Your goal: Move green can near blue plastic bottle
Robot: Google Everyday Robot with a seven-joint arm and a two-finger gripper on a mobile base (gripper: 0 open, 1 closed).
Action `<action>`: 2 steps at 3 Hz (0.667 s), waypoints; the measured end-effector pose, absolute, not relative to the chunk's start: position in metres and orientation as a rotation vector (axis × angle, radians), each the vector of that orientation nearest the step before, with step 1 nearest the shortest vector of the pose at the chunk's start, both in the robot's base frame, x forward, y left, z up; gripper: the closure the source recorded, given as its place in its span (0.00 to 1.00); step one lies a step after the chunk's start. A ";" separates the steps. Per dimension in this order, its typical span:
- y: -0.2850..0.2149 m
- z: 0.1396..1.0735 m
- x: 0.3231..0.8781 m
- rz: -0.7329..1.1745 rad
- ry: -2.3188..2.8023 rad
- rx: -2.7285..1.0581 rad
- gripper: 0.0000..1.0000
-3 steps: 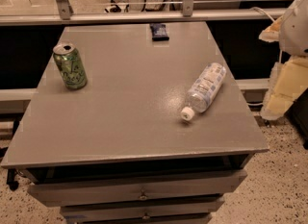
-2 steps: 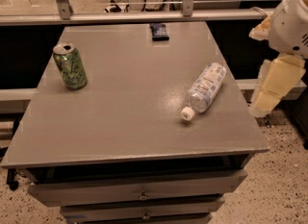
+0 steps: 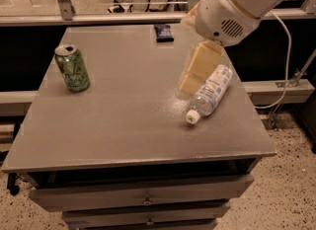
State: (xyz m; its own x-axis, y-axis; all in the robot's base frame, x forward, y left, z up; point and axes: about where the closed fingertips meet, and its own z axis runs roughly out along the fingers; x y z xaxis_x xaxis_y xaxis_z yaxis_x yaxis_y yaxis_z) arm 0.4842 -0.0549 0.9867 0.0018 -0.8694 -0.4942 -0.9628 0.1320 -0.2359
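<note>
The green can [image 3: 72, 68] stands upright on the left side of the grey table [image 3: 123, 125], its silver top with the pull-tab opening showing. The blue plastic bottle [image 3: 211, 93] lies on its side at the right of the table, its white cap [image 3: 192, 117] pointing toward the front. My gripper [image 3: 188, 80], cream-coloured, hangs from the white arm [image 3: 237, 2] just left of the bottle and partly in front of it. It is far to the right of the can and holds nothing.
A dark flat packet [image 3: 163, 31] lies at the table's far edge. Drawers [image 3: 143, 199] sit under the tabletop. A metal rail [image 3: 98, 19] runs behind the table, and a cable [image 3: 286, 71] hangs at the right.
My arm has swung left from beyond the table's right edge to over the table, and the gripper now hangs beside the bottle. The can and bottle have not moved.
</note>
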 end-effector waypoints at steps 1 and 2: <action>-0.055 0.987 0.484 0.230 1.887 -1.758 0.00; -0.048 0.983 0.495 0.272 1.886 -1.715 0.00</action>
